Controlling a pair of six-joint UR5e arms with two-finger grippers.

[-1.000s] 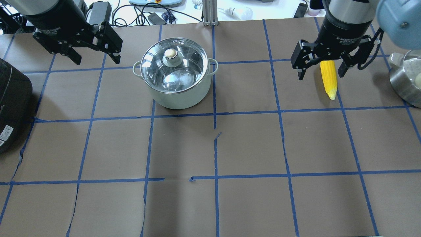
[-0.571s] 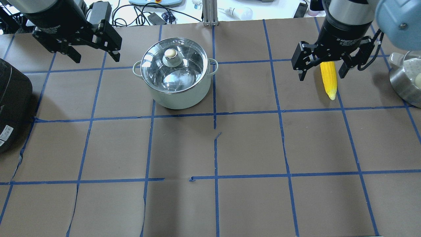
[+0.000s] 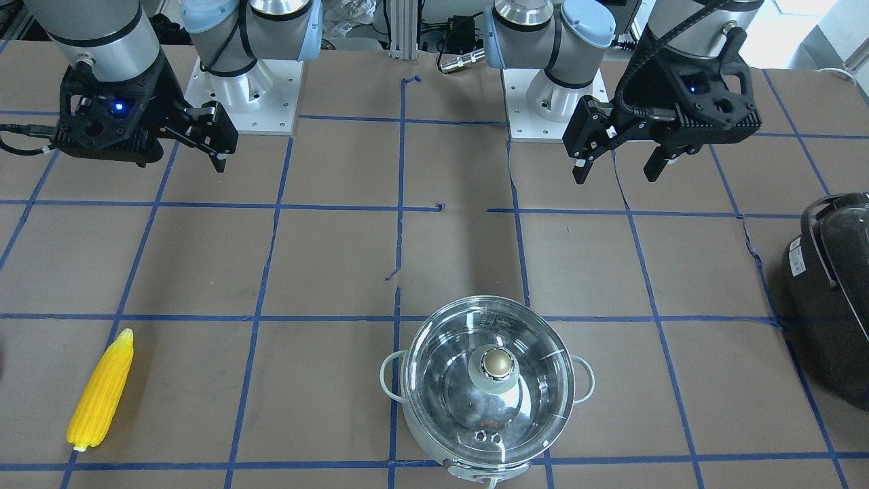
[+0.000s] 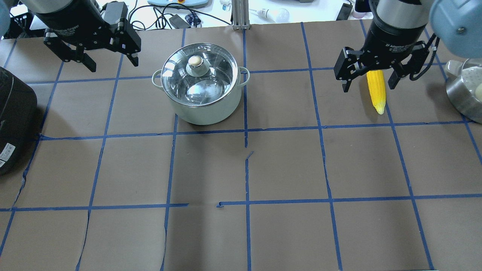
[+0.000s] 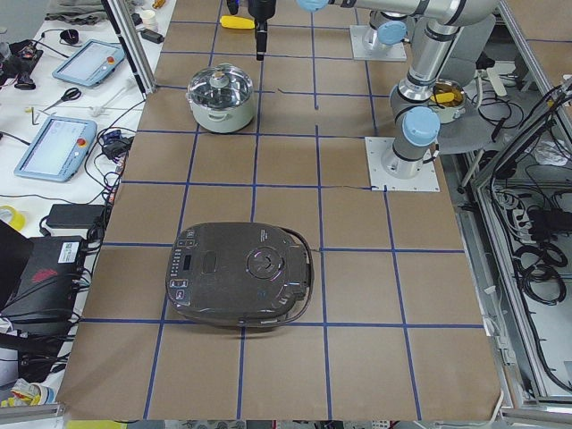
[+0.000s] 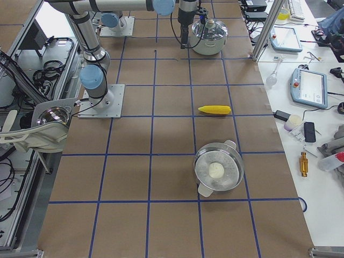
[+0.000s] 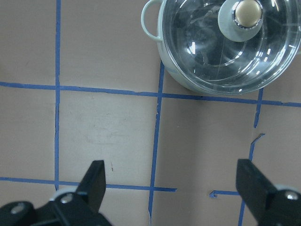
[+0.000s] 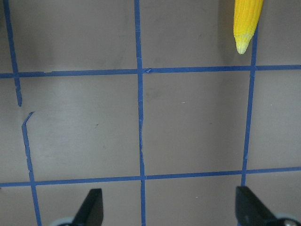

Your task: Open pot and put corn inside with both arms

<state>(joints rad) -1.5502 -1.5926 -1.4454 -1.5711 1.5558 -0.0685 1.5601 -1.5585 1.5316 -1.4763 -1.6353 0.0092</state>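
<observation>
The steel pot [image 4: 205,109] stands at the table's far middle with its glass lid [image 4: 188,81] and brass-topped knob [image 4: 196,62] on; it also shows in the front view [image 3: 487,407] and the left wrist view [image 7: 221,52]. The yellow corn [image 4: 377,94] lies flat at the far right, also in the front view [image 3: 102,390] and the right wrist view [image 8: 247,21]. My left gripper [image 4: 113,64] is open and empty, high up to the left of the pot. My right gripper [image 4: 368,87] is open and empty, high above bare table, nearer to me than the corn.
A large black appliance [image 4: 15,116] sits at the left edge. A second steel pot [image 4: 465,94] without a lid stands at the right edge. Cables and devices lie beyond the table's far edge.
My left gripper has shifted slightly toward the far edge. My right gripper has moved very little. The pot and corn have not moved.
</observation>
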